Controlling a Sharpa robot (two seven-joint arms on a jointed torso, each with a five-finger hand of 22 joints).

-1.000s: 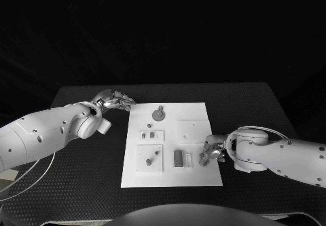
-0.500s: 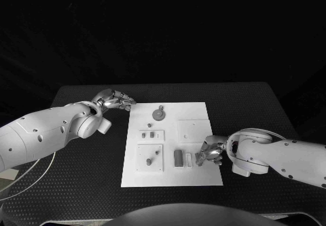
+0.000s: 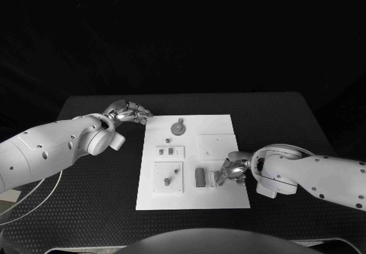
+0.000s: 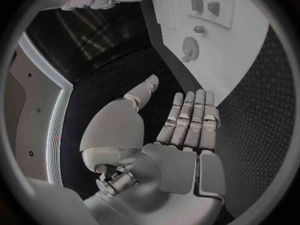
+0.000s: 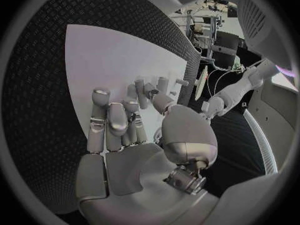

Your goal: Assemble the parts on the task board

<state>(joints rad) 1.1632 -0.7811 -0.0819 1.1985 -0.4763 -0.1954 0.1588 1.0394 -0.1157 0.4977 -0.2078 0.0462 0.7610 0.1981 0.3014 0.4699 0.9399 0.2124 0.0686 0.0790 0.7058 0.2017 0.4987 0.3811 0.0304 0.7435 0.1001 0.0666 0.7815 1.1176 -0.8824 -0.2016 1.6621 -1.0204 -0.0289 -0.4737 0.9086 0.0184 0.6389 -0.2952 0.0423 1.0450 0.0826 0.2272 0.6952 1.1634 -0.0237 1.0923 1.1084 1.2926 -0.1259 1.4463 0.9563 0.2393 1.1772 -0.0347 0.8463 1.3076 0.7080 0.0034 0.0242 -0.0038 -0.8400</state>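
Fingers of the right hand are bent down over the near right part of the white board, next to a small upright white piece and a darker grey block; whether they pinch anything I cannot tell. Just left of those, a square plate carries two small pegs, and beyond it a smaller plate has two little pieces in it. Farther back lies a round gear, apparently not yet fitted. Off the far left corner, the left hand hovers with its fingers straight and nothing in them. Most of the assembly looks still ahead.
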